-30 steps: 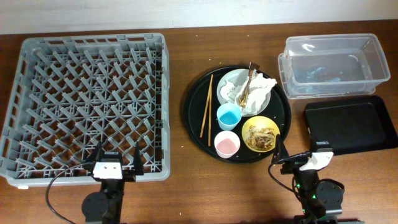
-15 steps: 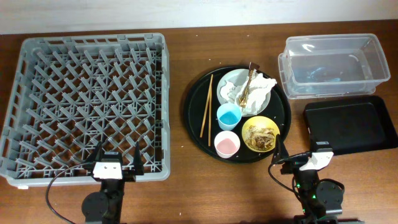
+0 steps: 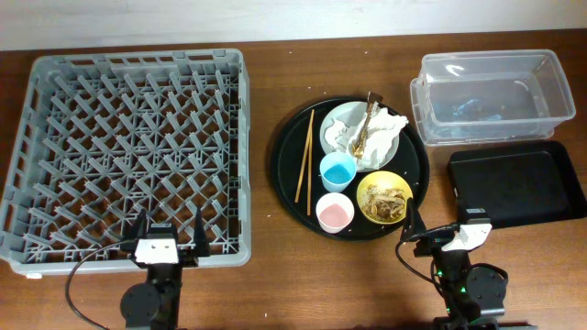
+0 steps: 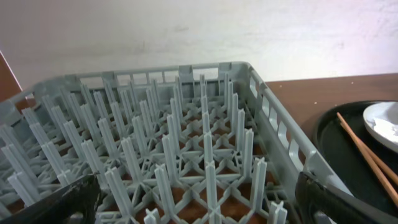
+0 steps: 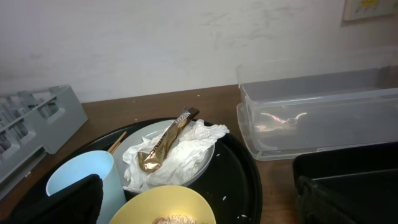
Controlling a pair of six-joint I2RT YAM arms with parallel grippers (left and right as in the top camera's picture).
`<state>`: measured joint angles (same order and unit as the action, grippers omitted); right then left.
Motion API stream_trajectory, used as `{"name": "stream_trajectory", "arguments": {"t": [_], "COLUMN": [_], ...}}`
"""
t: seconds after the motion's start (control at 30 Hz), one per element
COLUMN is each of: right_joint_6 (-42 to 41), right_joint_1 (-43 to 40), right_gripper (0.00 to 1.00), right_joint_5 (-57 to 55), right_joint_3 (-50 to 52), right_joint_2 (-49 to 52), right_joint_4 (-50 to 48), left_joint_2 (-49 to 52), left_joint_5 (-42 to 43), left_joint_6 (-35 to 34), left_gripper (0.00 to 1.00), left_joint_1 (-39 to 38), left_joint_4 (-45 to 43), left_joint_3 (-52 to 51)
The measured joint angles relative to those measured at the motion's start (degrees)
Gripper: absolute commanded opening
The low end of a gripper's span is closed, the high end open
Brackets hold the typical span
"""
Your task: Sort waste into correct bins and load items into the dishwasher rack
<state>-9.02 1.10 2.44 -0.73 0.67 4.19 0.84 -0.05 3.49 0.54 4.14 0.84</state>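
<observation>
Nothing is sorted yet, and both arms sit at the bottom edge of the overhead view. The left gripper [image 3: 171,223] hangs over the near rim of the dishwasher rack [image 3: 138,57] with its fingers spread and holding nothing. The right gripper [image 3: 433,225] is likewise spread and empty, just below the round black tray [image 3: 286,179]. On that tray the plate [image 3: 341,115] carries the crumpled napkins [image 3: 387,136] with the gold wrapper [image 5: 165,142] lying across them. The blue cup [image 3: 337,170], the pink cup [image 3: 335,213] and the yellow bowl [image 3: 384,195] of scraps stand near the plate, and the chopsticks [image 3: 304,156] lie along the left side. The likely first move is for the right arm to lift the wrapper. It should come down from above and pinch the raised upper end, so the napkins do not drag along. The bowl and blue cup stand between the claw and the plate, so it should pass over them. The clear tub [image 3: 486,60] at upper right and the flat black tray [image 3: 514,188] below it sit close to the round tray's right rim, so the carry is short but the tub's wall must be cleared. Bare table lies between rack and tray.
</observation>
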Motion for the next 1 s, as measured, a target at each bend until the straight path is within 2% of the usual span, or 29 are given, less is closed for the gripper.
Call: {"name": "stream_trajectory", "arguments": {"t": [0.17, 0.43, 0.6, 0.73, 0.83, 0.9, 0.93, 0.97, 1.0], "right_joint_6": [0.04, 4.42, 8.07, 8.24, 8.39, 8.44, 8.44, 8.41, 8.37], "right_joint_1": [0.0, 0.0, 0.0, 0.0, -0.02, 0.0, -0.02, -0.02, -0.02], "right_gripper": [0.98, 0.98, 0.98, 0.98, 0.98, 0.98, 0.98, 0.98, 0.98], "right_joint_5": [0.0, 0.0, 0.0, 0.0, 0.02, 0.02, 0.13, 0.28, 1.4], "right_joint_3": [0.0, -1.31, -6.29, -12.59, -23.02, -30.93, -37.07, -40.48, -46.03], "right_joint_2": [0.0, 0.0, 0.42, 5.99, 18.05, 25.24, 30.91, 34.1, 39.17], "right_joint_4": [-0.09, -0.37, -0.37, 0.04, 4.83, 9.14, 15.72, 17.0, 22.49], "left_joint_2": [-0.04, 0.74, 10.71, 26.45, 38.56, 48.28, 52.74, 55.56, 59.12], "left_joint_5": [0.24, 3.54, 4.61, 8.66, 10.23, 10.64, 10.62, 10.71, 11.1], "left_joint_6": [0.0, 0.0, 0.07, 0.17, 0.17, 0.17, 0.17, 0.2, 0.9], "left_gripper": [0.99, 0.99, 0.99, 0.99, 0.99, 0.99, 0.99, 0.99, 0.99], "left_joint_1": [0.0, -0.02, -0.02, 0.04, 0.04, 0.04, 0.11, 0.2, 0.2], "left_joint_4": [-7.45, -7.85, -7.72, -7.69, -0.35, 9.57, 13.03, 18.05, 24.3], "left_joint_3": [-0.11, 2.89, 9.73, 21.05, 31.85, 43.67, 49.4, 53.77, 59.08]}}
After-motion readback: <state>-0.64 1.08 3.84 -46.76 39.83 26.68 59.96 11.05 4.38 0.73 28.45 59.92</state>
